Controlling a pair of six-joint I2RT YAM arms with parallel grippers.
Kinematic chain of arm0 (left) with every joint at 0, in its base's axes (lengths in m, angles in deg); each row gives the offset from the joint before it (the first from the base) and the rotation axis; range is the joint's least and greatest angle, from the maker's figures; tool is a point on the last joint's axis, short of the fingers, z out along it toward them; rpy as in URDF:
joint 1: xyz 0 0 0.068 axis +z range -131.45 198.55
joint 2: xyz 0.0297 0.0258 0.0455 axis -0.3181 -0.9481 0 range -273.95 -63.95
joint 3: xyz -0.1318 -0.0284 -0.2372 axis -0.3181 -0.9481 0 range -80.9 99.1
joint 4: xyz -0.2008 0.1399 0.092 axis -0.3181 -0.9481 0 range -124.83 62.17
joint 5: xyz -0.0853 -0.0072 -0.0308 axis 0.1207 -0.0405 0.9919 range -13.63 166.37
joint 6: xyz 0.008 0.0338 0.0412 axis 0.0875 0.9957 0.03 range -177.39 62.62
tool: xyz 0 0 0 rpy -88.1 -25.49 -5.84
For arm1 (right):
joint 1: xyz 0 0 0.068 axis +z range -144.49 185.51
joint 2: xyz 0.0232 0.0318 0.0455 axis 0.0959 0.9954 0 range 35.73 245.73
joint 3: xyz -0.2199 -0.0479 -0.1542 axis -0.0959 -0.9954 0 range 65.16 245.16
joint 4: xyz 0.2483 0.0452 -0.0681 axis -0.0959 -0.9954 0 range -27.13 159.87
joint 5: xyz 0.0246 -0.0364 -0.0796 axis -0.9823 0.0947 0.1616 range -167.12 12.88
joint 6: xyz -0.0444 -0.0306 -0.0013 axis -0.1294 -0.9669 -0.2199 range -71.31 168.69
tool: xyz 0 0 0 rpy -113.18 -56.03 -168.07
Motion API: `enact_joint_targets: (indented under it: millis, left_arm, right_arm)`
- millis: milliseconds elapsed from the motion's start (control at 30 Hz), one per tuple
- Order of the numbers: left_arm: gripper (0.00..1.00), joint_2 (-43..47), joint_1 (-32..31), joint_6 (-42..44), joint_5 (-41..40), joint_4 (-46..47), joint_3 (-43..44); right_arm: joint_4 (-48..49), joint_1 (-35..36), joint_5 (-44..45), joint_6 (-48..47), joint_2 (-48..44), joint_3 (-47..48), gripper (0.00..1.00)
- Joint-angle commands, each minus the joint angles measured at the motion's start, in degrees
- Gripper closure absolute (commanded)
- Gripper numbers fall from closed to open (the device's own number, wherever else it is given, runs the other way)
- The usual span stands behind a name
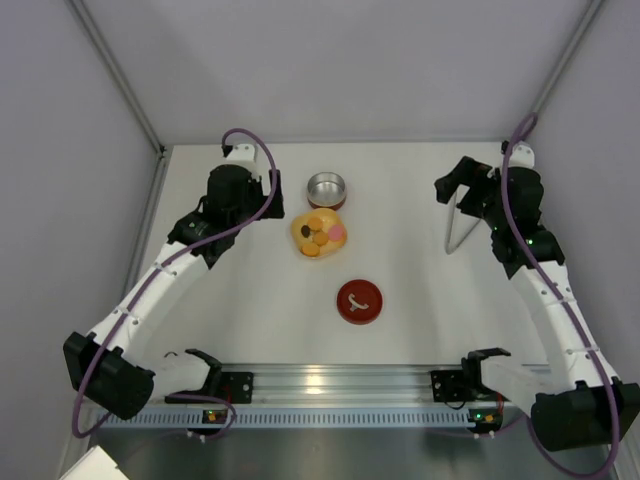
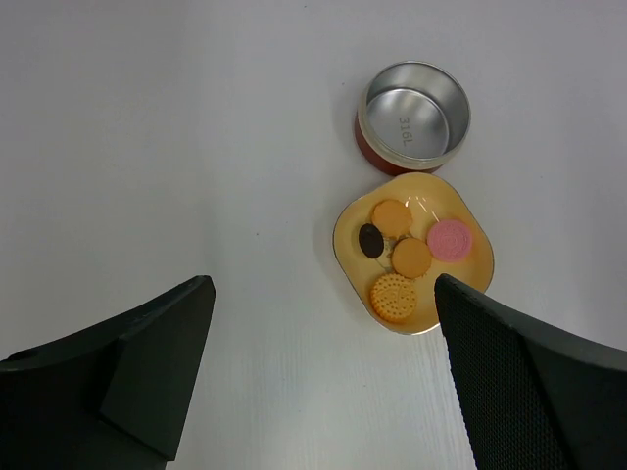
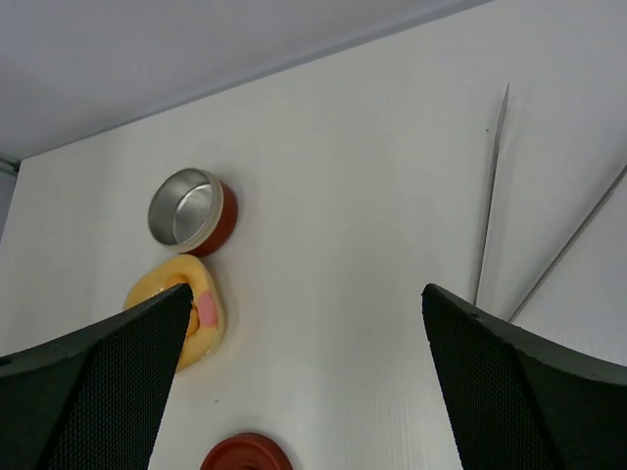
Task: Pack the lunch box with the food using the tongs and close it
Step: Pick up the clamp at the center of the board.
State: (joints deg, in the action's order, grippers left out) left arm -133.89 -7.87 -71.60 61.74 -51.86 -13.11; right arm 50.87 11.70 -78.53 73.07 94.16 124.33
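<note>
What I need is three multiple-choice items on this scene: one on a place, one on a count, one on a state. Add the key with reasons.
1. Where does the lid lie?
A. on the lunch box
B. in the yellow dish
C. on the table, apart from both

2. How many food pieces lie in the yellow dish?
A. five
B. two
C. nine

3. How is the lunch box?
A. shut
B. open and empty
C. open and full

Key: 1 C, the lid lies flat on bare table; 2 A, the left wrist view shows five; 3 B, its shiny inside shows bare.
</note>
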Motion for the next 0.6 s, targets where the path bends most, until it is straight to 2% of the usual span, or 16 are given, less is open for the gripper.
enact_joint_targets:
  millis: [0, 400, 567]
  left_arm:
    - [0.01, -0.2, 0.0, -0.2, 0.9, 1.2, 2.7]
    - [0.01, 1.6, 0.0, -2.1, 2.7, -1.1, 1.1]
    - [0.01, 1.5, 0.0, -2.5, 3.2, -1.8, 1.1]
  right_arm:
    - [0.5, -0.7, 2.6, -2.2, -1.2, 3.9, 0.01]
    - [-7.9, -0.7, 15.1, -5.5, 3.4, 10.3, 0.01]
    - [-11.1, -0.7, 19.5, -4.9, 10.5, 13.0, 0.0]
